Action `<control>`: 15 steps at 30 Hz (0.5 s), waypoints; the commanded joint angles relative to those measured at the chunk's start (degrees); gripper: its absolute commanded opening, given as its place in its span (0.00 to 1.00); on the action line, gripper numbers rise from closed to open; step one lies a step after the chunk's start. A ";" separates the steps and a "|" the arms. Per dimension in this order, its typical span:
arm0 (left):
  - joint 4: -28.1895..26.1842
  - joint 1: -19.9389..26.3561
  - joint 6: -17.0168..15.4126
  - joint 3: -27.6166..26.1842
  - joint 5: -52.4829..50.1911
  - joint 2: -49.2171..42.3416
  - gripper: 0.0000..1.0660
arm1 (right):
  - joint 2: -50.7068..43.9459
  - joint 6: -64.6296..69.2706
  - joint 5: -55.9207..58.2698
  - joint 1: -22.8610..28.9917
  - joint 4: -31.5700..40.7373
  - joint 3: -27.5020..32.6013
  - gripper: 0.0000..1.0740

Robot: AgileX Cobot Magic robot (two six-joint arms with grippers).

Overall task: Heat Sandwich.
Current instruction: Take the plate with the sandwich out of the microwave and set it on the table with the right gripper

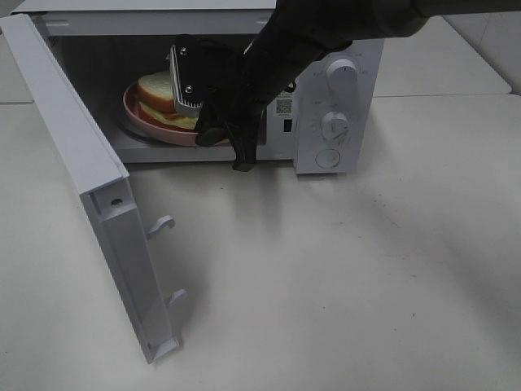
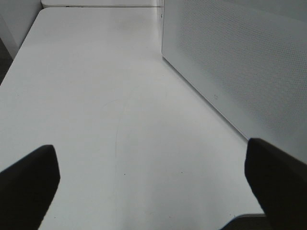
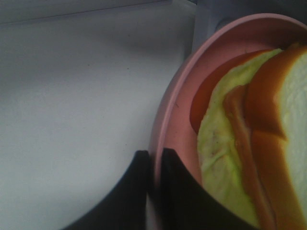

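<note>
The sandwich point(image 1: 157, 92) of white bread with tan crust and pale green lettuce lies on a pink round plate point(image 1: 130, 110) inside the open microwave point(image 1: 346, 94). My right gripper point(image 1: 213, 130) reaches into the cavity from the right. In the right wrist view it point(image 3: 154, 158) is shut on the plate's rim point(image 3: 169, 120), one finger point(image 3: 136, 187) on each side, with the sandwich point(image 3: 249, 143) just beyond. My left gripper point(image 2: 153, 191) stands open over bare table beside the microwave's perforated side wall point(image 2: 240, 62); it holds nothing and does not show in the exterior high view.
The microwave door point(image 1: 89, 179) swings out to the left front, its latch hooks point(image 1: 163, 224) pointing to the right. The control panel with two knobs point(image 1: 335, 124) is to the right of the cavity. White tabletop point(image 1: 342, 277) spreads in front.
</note>
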 commanded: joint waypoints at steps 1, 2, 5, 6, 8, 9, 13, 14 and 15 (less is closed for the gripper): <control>-0.29 -0.34 -0.11 -0.06 -0.63 -0.92 0.92 | -3.84 -2.41 -4.13 -0.23 2.46 4.47 0.00; -0.29 -0.34 -0.11 -0.06 -0.63 -0.92 0.92 | -3.84 -2.41 -4.13 -0.23 2.46 4.47 0.00; -0.29 -0.34 -0.11 -0.06 -0.63 -0.92 0.92 | -5.79 -4.13 -5.67 -0.23 3.55 7.91 0.00; -0.29 -0.34 -0.11 -0.06 -0.63 -0.92 0.92 | -7.05 -5.39 -6.65 -0.23 4.18 10.26 0.00; -0.29 -0.34 -0.11 -0.06 -0.63 -0.92 0.92 | -7.73 -6.02 -6.93 -0.23 4.30 11.34 0.00; -0.29 -0.34 -0.11 -0.06 -0.63 -0.92 0.92 | -8.25 -6.47 -7.16 -0.23 4.58 12.09 0.00; -0.29 -0.34 -0.11 -0.06 -0.63 -0.92 0.92 | -11.06 -10.71 -6.99 -0.11 7.68 15.58 0.00; -0.29 -0.34 -0.11 -0.06 -0.63 -0.92 0.92 | -11.63 -11.97 -7.05 -0.06 8.42 16.50 0.00; -0.29 -0.34 -0.11 -0.06 -0.63 -0.92 0.92 | -12.95 -14.32 -7.05 -0.06 8.54 18.11 0.00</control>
